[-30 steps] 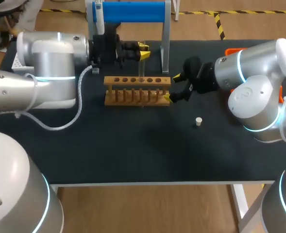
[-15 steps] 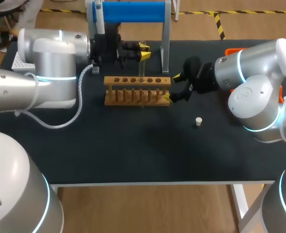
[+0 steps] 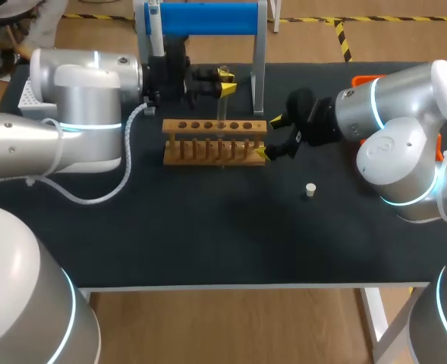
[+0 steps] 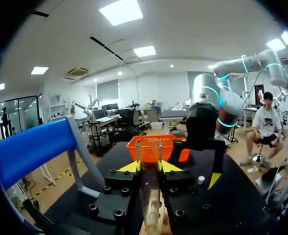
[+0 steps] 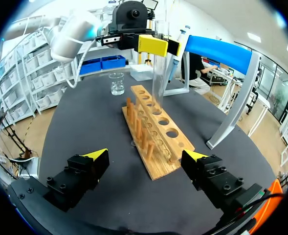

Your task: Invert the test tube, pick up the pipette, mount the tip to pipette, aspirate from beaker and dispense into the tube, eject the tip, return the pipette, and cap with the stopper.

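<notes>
The left arm (image 3: pixel 79 114) has crept a little toward the upper middle of the frame. Its big joint housing now sits slightly further right than a second ago. The right arm (image 3: pixel 398 144) has not stirred. The wooden rack (image 3: pixel 215 142) and the small stopper (image 3: pixel 310 189), lying alone on the table (image 3: pixel 208 243) at right of centre, are also where they were.

The left tool (image 3: pixel 225 81) remains clenched on the test tube (image 4: pixel 149 191). It holds the tube upright, mouth up, over the rack's back row of holes and perhaps a shade lower than before. I judge the inversion to be done or nearly so, with seating the tube in the rack as the step in hand. The right tool (image 3: pixel 269 136) hangs released, fingers wide, just off the rack's right end and gripping nothing.

In the head view the left arm hides the beaker (image 5: pixel 116 84), which shows only to the right wrist camera, beyond the rack's far end. The arm also covers the lower part of the pipette (image 3: pixel 155 30) on its blue stand (image 3: pixel 208 17). Whether the tube's foot has entered a hole or merely hovers at one, I cannot tell.
</notes>
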Motion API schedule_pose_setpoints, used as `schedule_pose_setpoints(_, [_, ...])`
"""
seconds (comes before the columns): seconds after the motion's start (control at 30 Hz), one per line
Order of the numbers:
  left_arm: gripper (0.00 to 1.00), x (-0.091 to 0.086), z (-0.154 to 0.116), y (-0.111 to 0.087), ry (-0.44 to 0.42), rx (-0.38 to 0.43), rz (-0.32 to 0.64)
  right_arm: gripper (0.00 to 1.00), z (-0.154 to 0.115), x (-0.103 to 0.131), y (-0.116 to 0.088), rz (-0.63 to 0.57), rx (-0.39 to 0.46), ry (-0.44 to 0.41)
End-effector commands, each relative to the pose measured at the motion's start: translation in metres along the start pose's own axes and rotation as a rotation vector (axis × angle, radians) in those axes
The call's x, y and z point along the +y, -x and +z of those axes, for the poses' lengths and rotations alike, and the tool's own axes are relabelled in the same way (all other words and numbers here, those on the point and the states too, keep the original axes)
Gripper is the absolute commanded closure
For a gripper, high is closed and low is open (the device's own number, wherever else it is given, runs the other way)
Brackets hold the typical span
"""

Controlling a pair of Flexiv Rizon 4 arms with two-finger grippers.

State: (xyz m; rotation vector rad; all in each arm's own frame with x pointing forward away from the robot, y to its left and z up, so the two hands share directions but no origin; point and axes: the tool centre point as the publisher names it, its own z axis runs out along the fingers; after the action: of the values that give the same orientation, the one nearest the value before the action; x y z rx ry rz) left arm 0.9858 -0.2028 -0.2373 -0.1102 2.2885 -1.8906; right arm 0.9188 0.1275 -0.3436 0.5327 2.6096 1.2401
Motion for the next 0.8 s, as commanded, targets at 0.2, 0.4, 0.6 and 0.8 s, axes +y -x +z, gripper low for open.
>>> schedule_pose_setpoints(0.2, [1.00,0.004,0.001,0.002,-0.005,-0.005,-0.003,0.00,0.000,0.000,0.000,0.000,0.001,-0.002])
schedule_pose_setpoints(0.4, [1.00,0.008,0.000,0.001,-0.010,-0.015,-0.006,0.00,0.000,0.000,0.000,0.000,0.001,-0.002])
schedule_pose_setpoints(0.6, [1.00,0.012,-0.001,-0.001,-0.020,-0.027,-0.009,0.00,0.000,0.000,0.000,0.000,0.001,-0.002])
schedule_pose_setpoints(0.8, [1.00,0.015,-0.001,-0.002,-0.028,-0.029,-0.011,0.00,0.000,0.000,0.000,0.000,0.001,-0.002])
